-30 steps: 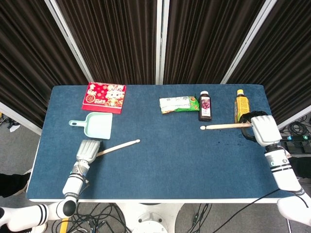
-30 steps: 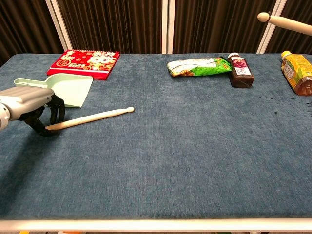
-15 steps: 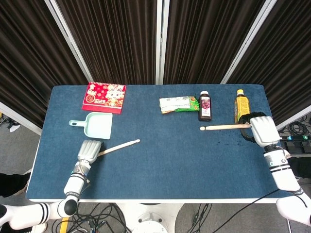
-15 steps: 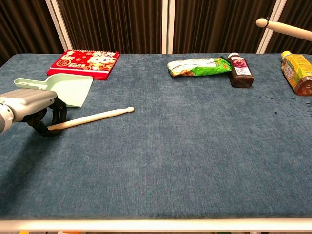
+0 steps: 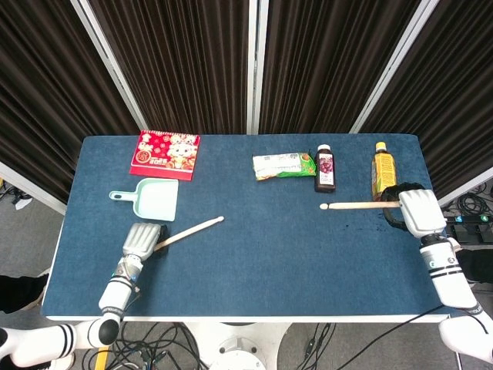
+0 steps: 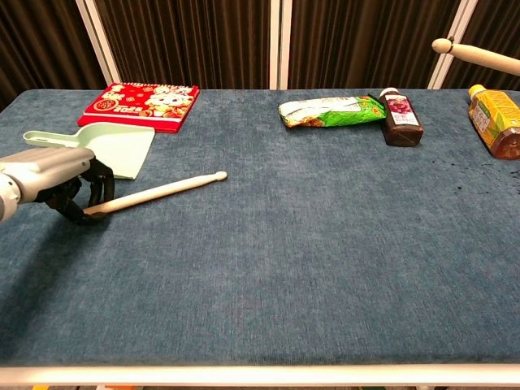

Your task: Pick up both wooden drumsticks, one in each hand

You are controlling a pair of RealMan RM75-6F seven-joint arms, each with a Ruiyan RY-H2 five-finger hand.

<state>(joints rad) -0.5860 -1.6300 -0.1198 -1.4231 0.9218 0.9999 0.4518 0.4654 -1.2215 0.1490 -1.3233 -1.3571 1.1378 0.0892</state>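
Blue table [image 5: 262,247] | left hand [image 6: 50,174] grips drumstick [image 6: 158,192]; right hand [image 5: 412,210], head-view only, grips second drumstick [image 5: 358,206]

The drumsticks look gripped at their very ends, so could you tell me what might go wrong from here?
The left hand grips the left drumstick only at its butt, so the long free end could sag or twist loose on lifting. The right drumstick, held by the right hand, points toward the dark bottle; a swing could knock it or the yellow bottle.
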